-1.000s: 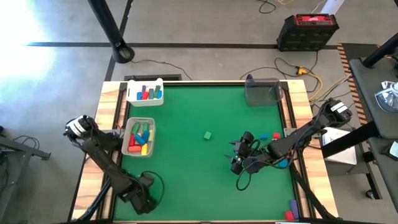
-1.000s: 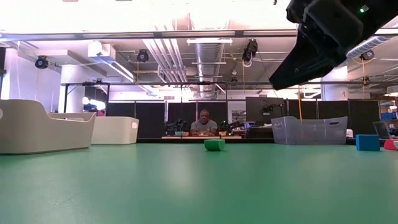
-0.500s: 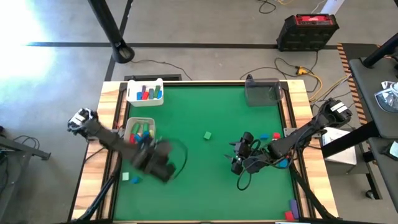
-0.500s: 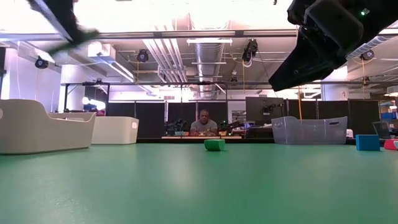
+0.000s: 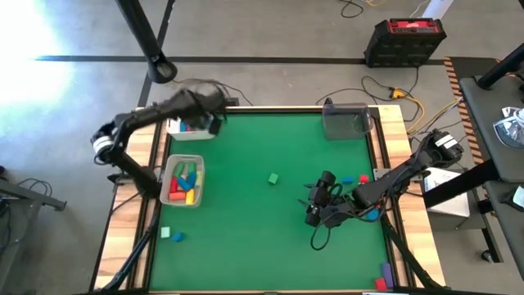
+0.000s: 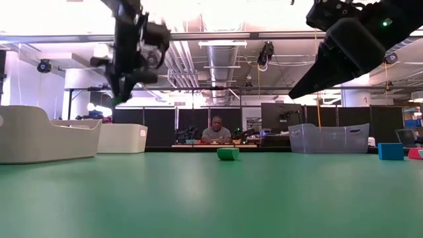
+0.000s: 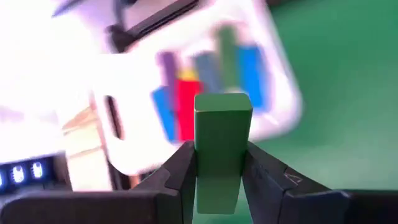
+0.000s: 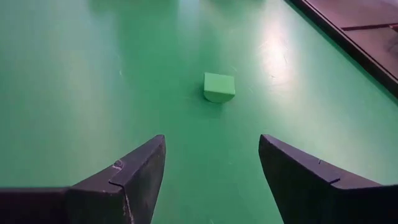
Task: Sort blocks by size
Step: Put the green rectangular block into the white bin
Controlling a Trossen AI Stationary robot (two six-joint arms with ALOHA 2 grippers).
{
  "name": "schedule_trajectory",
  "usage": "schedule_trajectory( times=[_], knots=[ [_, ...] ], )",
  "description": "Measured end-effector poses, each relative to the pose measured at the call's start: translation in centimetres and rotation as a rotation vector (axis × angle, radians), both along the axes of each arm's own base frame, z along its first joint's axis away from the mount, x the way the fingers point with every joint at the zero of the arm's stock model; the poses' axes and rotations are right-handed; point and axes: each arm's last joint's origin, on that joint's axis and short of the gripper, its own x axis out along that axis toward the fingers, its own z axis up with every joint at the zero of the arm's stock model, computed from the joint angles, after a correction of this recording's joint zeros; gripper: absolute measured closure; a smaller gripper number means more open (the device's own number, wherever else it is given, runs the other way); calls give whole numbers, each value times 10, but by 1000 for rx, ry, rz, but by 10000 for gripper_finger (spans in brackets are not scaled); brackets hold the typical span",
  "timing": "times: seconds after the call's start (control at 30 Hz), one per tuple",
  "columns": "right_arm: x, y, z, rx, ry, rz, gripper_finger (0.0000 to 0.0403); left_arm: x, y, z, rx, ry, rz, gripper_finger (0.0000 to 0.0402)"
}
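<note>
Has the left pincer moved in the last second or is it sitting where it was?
Yes. The left pincer, shut on a green block, has swung from the table's near left corner up to the far white tray, passing the nearer tray.

Small green block [image 8: 219,86] on green mat, fingers [image 8: 118,180] spread.

Robotics lab: exposed ceiling ducts [image 6: 221,56], floor cables [image 5: 393,92], person at desk [image 6: 217,131].
</note>
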Motion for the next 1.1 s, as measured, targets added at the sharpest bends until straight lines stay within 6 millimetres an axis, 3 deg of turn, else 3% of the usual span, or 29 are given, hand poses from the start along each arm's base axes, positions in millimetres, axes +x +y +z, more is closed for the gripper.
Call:
schedule_trajectory(
  times=[0.17, 0.43, 0.63, 0.83, 0.97, 1.1],
  knots=[
    [-1, -1, -1, 19, 0, -19, 160, -31, 66, -18, -77, -54, 165, 316],
    [-1, -1, -1, 17, 3, -18, 173, -48, 114, -61, -305, -91, 251, 316],
    [-4, -1, -4, 59, 37, -24, 176, -48, 127, -87, -383, -83, 277, 316],
    [-10, -4, -9, 69, 98, -53, 163, -46, 129, -100, -413, -33, 246, 297],
    [-14, -6, -11, 50, 140, -65, 146, -43, 126, -95, -380, -8, 214, 253],
    [-25, -13, -2, 58, 246, -144, 128, -40, 114, -70, -346, -23, 142, 208]
  ],
)
